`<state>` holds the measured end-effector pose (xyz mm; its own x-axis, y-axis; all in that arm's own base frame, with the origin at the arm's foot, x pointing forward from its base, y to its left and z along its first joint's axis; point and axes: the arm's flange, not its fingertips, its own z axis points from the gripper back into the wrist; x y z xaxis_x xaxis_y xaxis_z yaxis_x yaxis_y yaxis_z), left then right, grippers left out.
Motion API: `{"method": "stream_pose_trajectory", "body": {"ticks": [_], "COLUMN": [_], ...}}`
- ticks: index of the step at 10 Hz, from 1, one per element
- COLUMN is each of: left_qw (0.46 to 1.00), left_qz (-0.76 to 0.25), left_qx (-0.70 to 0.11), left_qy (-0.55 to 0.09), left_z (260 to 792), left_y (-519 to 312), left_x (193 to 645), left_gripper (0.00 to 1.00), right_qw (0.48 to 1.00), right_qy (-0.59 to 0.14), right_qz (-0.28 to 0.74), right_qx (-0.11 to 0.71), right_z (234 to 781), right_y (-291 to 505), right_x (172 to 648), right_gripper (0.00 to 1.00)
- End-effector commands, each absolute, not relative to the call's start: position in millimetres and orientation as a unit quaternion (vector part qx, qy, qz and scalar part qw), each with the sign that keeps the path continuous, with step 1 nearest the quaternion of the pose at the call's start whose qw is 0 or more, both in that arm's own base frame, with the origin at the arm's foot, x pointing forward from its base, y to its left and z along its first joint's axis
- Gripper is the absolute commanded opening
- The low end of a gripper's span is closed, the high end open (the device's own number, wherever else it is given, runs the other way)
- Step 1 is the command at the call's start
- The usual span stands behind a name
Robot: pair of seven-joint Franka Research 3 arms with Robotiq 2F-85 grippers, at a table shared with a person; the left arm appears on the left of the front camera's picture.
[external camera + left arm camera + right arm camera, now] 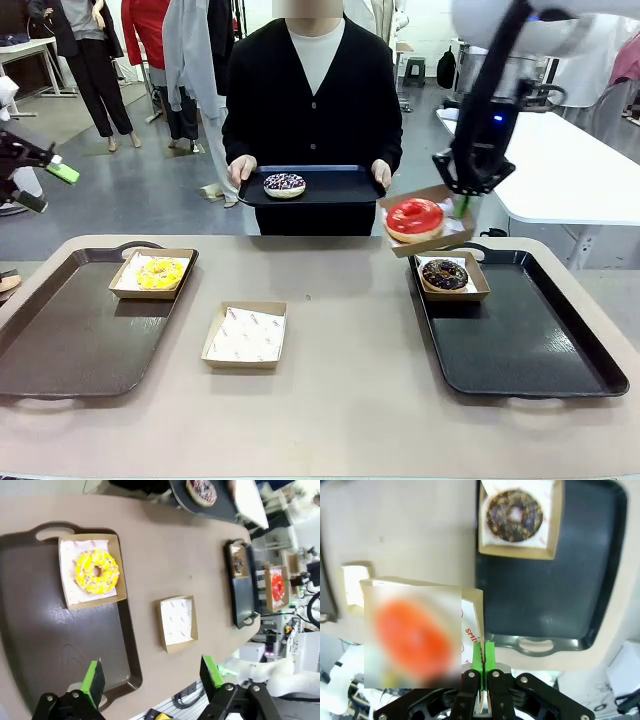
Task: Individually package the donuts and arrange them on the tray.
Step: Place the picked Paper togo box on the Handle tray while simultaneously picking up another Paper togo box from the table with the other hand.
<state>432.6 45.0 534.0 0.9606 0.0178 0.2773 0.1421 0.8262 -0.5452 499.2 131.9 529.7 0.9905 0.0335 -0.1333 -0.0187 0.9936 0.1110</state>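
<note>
My right gripper is shut on the rim of a cardboard box holding the glossy red donut, lifted above the right tray's far-left corner. On that tray the chocolate donut sits in its box. The yellow donut lies boxed at the far end of the left tray. The person holds a black tray carrying the white-purple sprinkled donut. My left gripper hangs open high over the left tray, holding nothing.
An empty paper-lined cardboard box rests on the table between the two trays. A white table stands at the back right. Mannequins stand in the background at the left.
</note>
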Motion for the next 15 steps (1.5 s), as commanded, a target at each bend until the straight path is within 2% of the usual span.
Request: {"method": "stream_pose_trajectory", "body": {"ticks": [1, 3, 6, 10, 15], "left_qw": [0.965, 0.974, 0.978, 0.98, 0.985], "left_qz": [-0.044, -0.064, -0.087, -0.107, -0.123], "left_qx": [-0.22, -0.162, -0.115, -0.037, 0.032], "left_qy": [-0.137, -0.143, -0.151, -0.163, -0.115], "left_z": [536.3, 545.2, 539.2, 490.6, 431.2], "left_y": [5.3, -41.4, -93.7, -157.2, -207.5], "left_x": [425.2, 425.0, 428.7, 426.6, 418.2], "left_gripper": [1.0, 1.0, 1.0, 1.0, 1.0], "right_qw": [0.995, 0.995, 0.995, 0.993, 0.988], "right_qy": [0.046, 0.04, 0.028, 0.038, 0.063], "right_qz": [0.031, 0.026, 0.007, -0.037, -0.057], "right_qx": [0.078, 0.083, 0.093, 0.104, 0.128], "right_z": [507.0, 477.2, 441.4, 410.5, 372.5], "right_y": [108.7, 74.8, 36.5, 5.5, -20.0], "right_x": [471.3, 457.4, 436.5, 432.8, 427.7], "right_gripper": [0.02, 0.02, 0.02, 0.02, 0.02]}}
